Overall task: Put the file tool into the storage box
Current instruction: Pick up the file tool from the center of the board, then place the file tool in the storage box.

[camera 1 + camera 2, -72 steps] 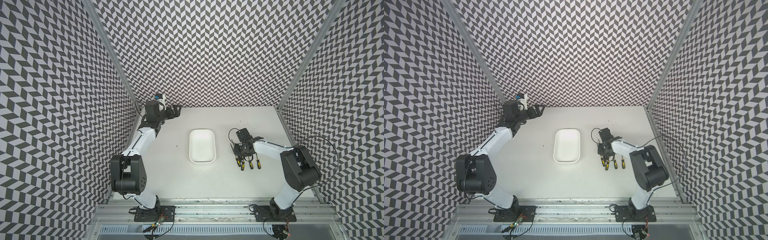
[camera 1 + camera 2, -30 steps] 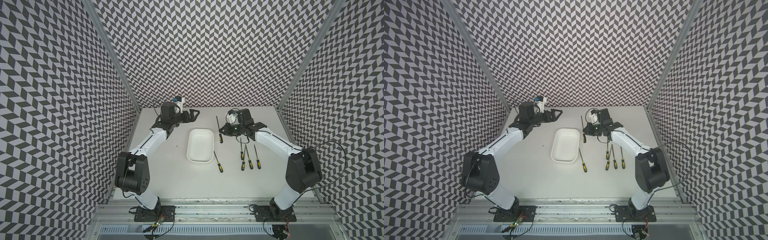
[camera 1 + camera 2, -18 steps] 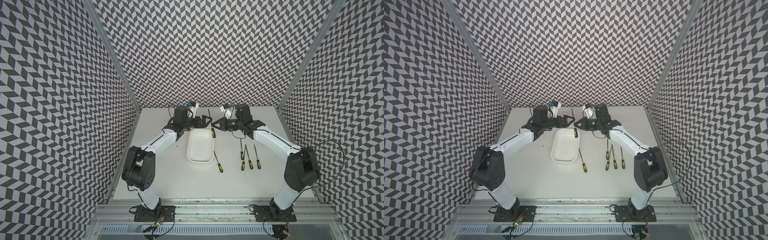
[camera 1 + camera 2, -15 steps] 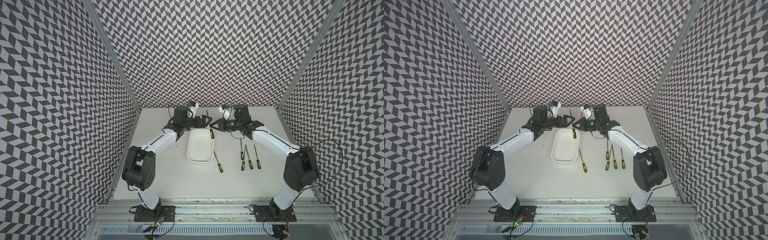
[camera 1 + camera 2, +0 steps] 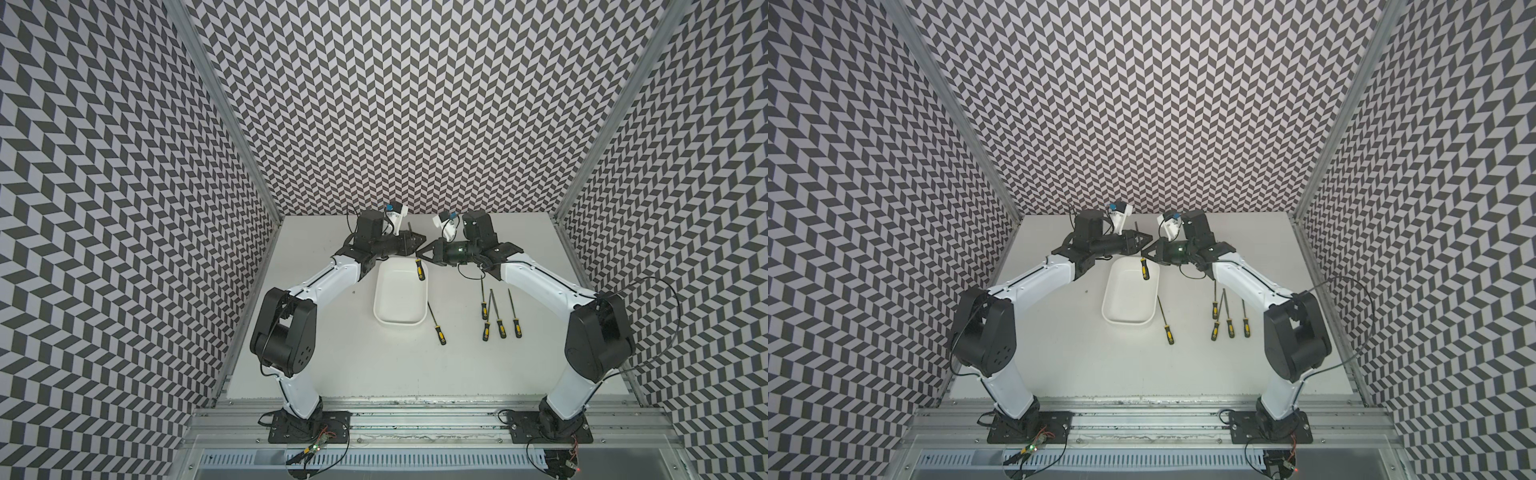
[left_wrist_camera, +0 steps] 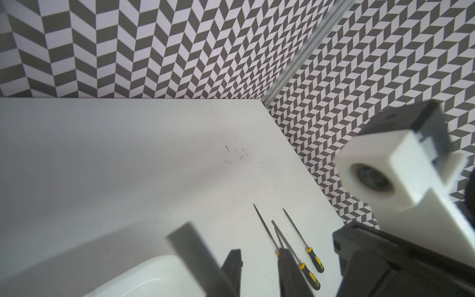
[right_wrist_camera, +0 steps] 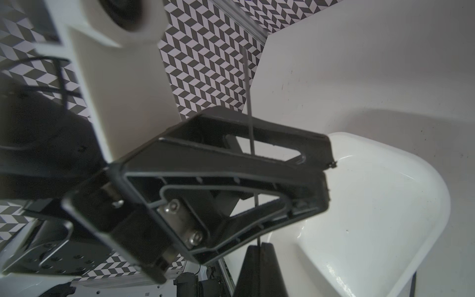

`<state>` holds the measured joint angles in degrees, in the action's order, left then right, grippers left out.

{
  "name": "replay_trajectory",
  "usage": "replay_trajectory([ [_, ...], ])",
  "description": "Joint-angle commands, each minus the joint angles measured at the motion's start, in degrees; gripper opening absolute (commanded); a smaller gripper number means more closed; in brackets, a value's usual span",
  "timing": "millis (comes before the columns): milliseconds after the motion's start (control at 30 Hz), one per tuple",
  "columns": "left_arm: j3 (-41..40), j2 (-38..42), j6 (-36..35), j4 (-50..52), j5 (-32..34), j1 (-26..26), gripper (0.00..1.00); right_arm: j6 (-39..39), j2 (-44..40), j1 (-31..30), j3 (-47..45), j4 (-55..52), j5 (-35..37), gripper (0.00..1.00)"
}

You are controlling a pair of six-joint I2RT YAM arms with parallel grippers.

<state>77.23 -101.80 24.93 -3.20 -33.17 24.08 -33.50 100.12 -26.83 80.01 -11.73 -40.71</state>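
Top views both show the right gripper [image 5: 422, 252] reaching in from the right, its jaws pressed together on the thin shaft of the file tool [image 5: 421, 270]. The file hangs in the air nearly upright, black-and-yellow handle down and metal tip up. Nose to nose with it is the left gripper [image 5: 419, 240], set a little higher along the same shaft. In the right wrist view its two black fingers [image 7: 282, 131] lie close together with the shaft crossing them, while the left wrist view shows a narrow gap between their tips, so they are not pinching the file. The handle hangs above the far right corner of the storage box [image 5: 397, 303], a white shallow tub standing lengthwise near the middle of the table [image 5: 374, 365]. Just off the box's near right corner another file [image 5: 442, 337] lies on the table, handle toward the robot's base. Farther right, well apart from the box, four more files [image 5: 501, 328] lie side by side with their handles toward the base, near the right arm [image 5: 540, 278]. Black-and-white chevron walls [image 5: 415, 104] close the table on three sides.
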Motion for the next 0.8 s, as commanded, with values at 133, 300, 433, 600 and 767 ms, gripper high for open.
replay_trajectory([
  [133,2.0,0.2,-4.7,5.8,4.5,-0.7,0.00,1.2,-1.0,0.0,1.1,1.7,1.8,0.03],
  [300,0.4,1.7,-7.6,9.4,6.9,-0.9,0.00,2.4,-2.4,0.8,0.0,-1.0,9.6,0.42],
  [433,-3.9,2.9,-7.3,9.3,6.2,-0.8,0.00,3.8,-3.9,2.0,-1.3,-2.6,14.5,0.43],
  [600,-11.1,2.4,-5.1,7.6,4.8,0.2,0.00,2.7,-4.1,4.5,-4.1,-2.3,14.6,0.42],
  [767,-14.1,-1.3,-2.7,5.6,3.7,1.6,0.00,1.8,-3.8,5.9,-5.9,-2.2,13.1,0.40],
])
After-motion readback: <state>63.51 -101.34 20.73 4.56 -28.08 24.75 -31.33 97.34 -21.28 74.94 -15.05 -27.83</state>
